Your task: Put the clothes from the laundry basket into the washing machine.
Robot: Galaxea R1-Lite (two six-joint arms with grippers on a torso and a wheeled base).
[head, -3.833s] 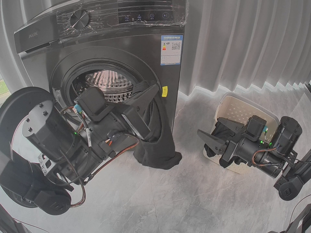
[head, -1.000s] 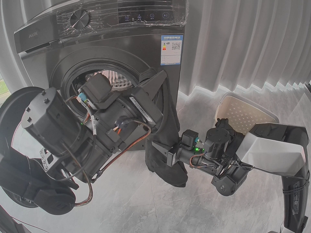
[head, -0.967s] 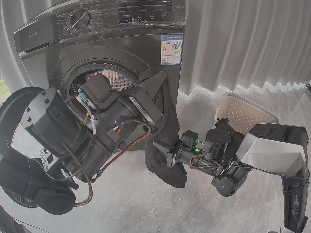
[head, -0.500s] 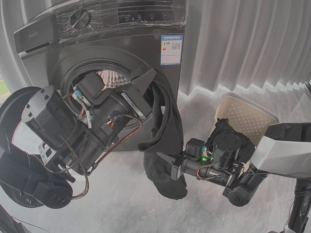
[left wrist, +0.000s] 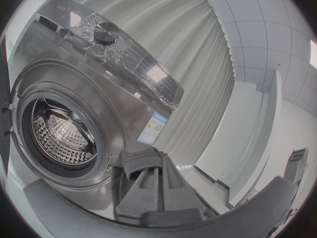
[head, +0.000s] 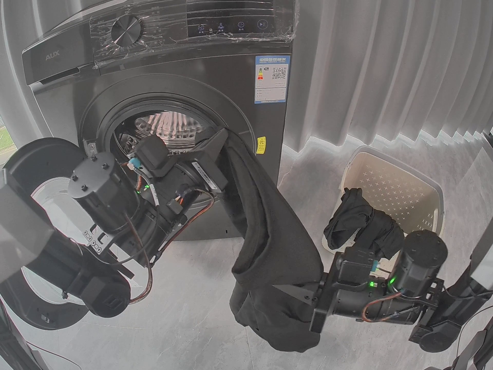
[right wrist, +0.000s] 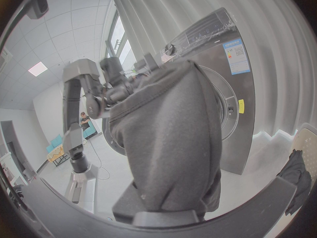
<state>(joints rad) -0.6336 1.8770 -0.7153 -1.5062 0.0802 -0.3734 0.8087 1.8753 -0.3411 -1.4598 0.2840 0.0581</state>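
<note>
Centre frame, the left gripper (head: 222, 135) pinches the black garment (head: 272, 232) before the washing machine (head: 205, 78), whose door is open. The cloth drapes over the right gripper (head: 300, 291), hiding its grip. More dark clothes (head: 364, 224) lie in the laundry basket (head: 395, 181), right.

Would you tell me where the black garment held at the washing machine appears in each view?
Head view: black garment spans from left gripper to right gripper.
Left wrist view: garment bunched over the left gripper.
Right wrist view: garment draped over the right gripper.
Shared landmark: the machine's blue label.
</note>
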